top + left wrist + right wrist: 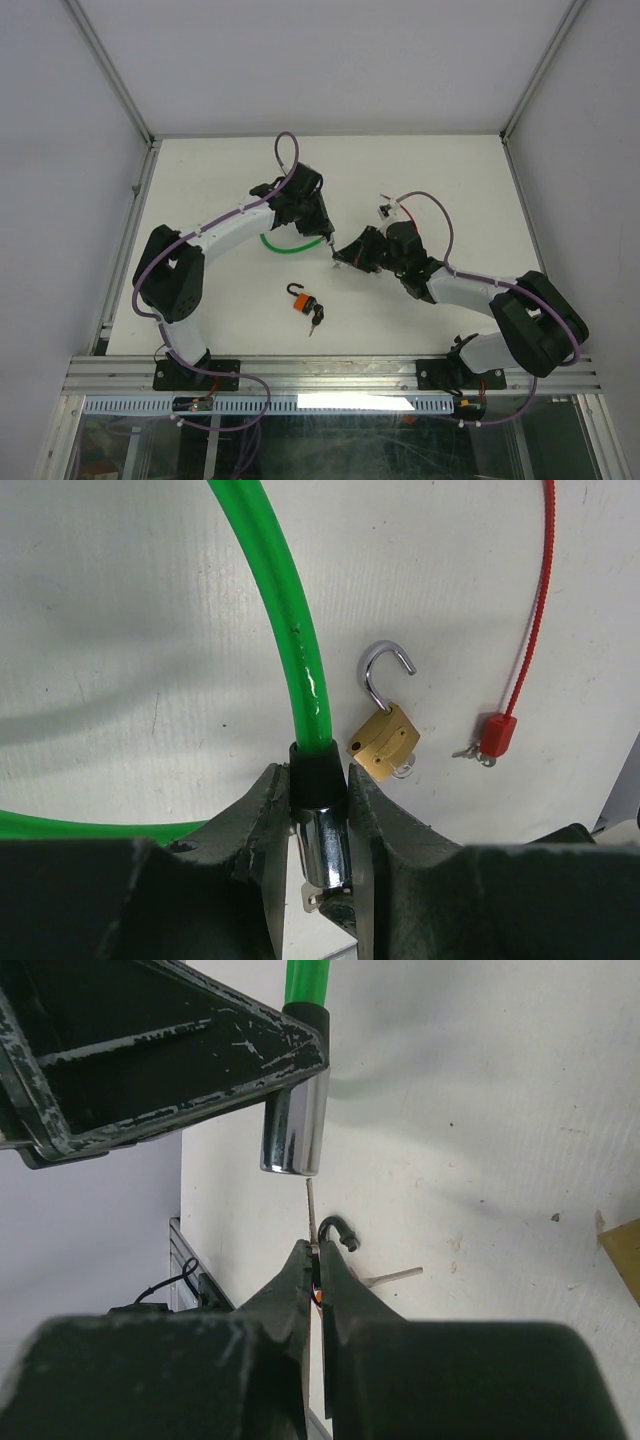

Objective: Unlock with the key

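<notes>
Left wrist: L gripper [315, 780] tight on chrome barrel [322, 845] of green cable lock [300, 660]; R gripper [315, 1255] tight on thin key [310, 1205].

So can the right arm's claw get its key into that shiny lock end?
Probably yes. The right claw grips the key, and its blade points at the end of the chrome lock barrel, close by, with nothing between them. The left claw holds that barrel.
</notes>
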### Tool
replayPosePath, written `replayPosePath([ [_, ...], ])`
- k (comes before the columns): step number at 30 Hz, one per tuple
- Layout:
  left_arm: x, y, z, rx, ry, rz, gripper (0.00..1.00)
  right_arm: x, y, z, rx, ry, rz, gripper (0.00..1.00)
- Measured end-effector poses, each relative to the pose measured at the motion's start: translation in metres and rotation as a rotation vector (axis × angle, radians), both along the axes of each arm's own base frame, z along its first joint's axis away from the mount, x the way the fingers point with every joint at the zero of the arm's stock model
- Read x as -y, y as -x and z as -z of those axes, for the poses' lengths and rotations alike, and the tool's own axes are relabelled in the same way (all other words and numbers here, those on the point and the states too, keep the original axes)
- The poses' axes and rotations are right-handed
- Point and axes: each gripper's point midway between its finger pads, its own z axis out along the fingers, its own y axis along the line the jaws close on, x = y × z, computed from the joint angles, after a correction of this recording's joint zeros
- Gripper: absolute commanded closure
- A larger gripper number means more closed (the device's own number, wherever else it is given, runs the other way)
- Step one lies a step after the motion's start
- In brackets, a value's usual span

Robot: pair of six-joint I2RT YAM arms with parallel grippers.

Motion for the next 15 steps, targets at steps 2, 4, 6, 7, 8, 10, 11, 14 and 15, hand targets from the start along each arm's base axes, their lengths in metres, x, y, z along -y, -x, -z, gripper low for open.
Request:
replayPosePath([
  [2, 0.0002, 0.0002, 0.0000, -0.001, 0.001, 0.001, 1.00, 0.0005, 0.0005, 0.0012, -0.005, 0.004, 0.000, 1.00],
  [4, 0.0001, 0.0001, 0.0000, -0.001, 0.001, 0.000, 1.00, 0.0005, 0.0007, 0.0014, -0.006, 0.004, 0.000, 1.00],
  [6, 0.0002, 0.0002, 0.0000, -0.001, 0.001, 0.000, 1.00, 0.0005, 0.0007, 0.0015, -0.006, 0.004, 0.000, 1.00],
  [7, 0.0001, 0.0001, 0.0000, -0.001, 0.001, 0.000, 1.00, 0.0006, 0.0006, 0.0015, -0.006, 0.004, 0.000, 1.00],
  [8, 0.0002, 0.0002, 0.0000, -0.001, 0.001, 0.000, 1.00, 0.0007, 0.0004, 0.0014, -0.006, 0.004, 0.001, 1.00],
  [10, 0.0003, 0.0003, -0.0001, -0.001, 0.001, 0.001, 1.00, 0.0009, 0.0004, 0.0015, -0.009, 0.002, 0.003, 1.00],
  [11, 0.0003, 0.0003, -0.0001, -0.001, 0.001, 0.000, 1.00, 0.0010, 0.0005, 0.0017, -0.010, 0.001, 0.003, 1.00],
  [14, 0.0002, 0.0002, -0.0001, -0.001, 0.001, 0.000, 1.00, 0.0013, 0.0002, 0.0017, -0.011, 0.000, 0.005, 1.00],
  [15, 0.0003, 0.0003, -0.0001, -0.001, 0.001, 0.001, 1.00, 0.0013, 0.0002, 0.0017, -0.011, 0.000, 0.005, 1.00],
])
